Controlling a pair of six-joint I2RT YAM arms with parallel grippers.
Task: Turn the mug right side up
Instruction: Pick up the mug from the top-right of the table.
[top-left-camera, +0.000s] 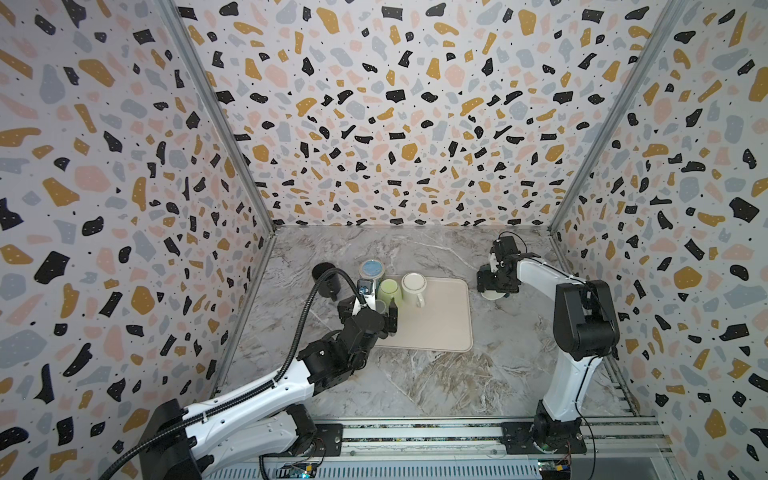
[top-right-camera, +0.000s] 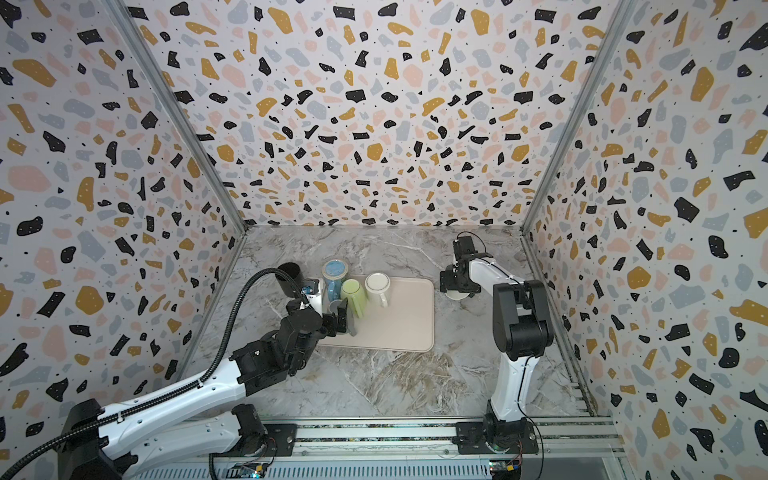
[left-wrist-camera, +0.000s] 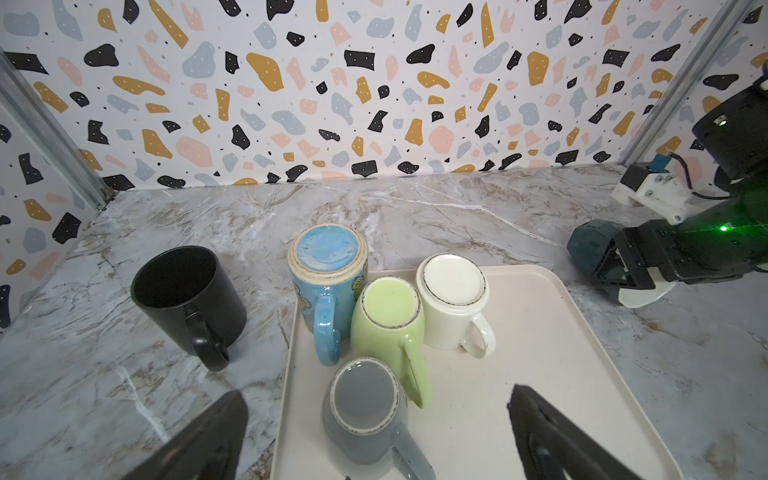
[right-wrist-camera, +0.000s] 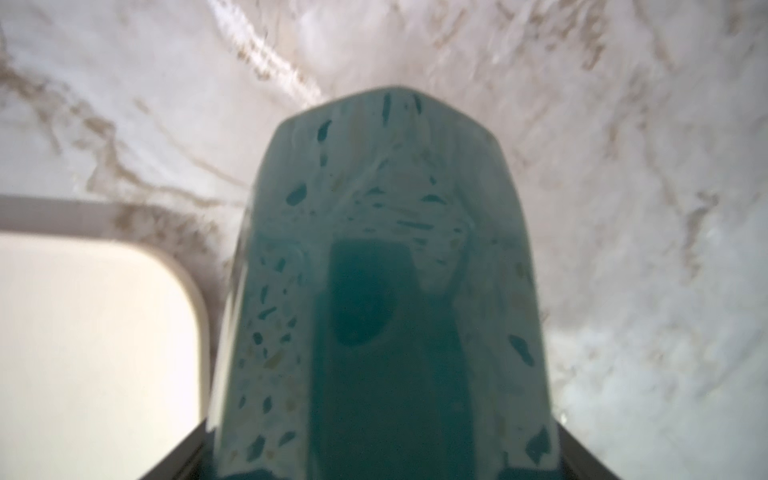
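Judged partly done: found black mug (left-wrist-camera: 187, 291) upright on table (left-wrist-camera: 415, 208) beside tray (left-wrist-camera: 540, 374), but blue mug (left-wrist-camera: 328, 266), green mug (left-wrist-camera: 388, 316), white mug (left-wrist-camera: 453, 303) and gray mug (left-wrist-camera: 361, 436) base-up on tray, clustered toward its black-mug side. Saw left claw (left-wrist-camera: 374, 395) spread wide over gray mug, not touching; saw right claw (left-wrist-camera: 619, 274) astride teal mug (right-wrist-camera: 386, 270) on table off tray's far side, cannot tell grip or that mug's attitude. Read no brand, label or writing anywhere.

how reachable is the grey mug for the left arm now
Likely yes: the left end effector hangs open above the grey mug, nothing between them, though the green mug crowds one side.
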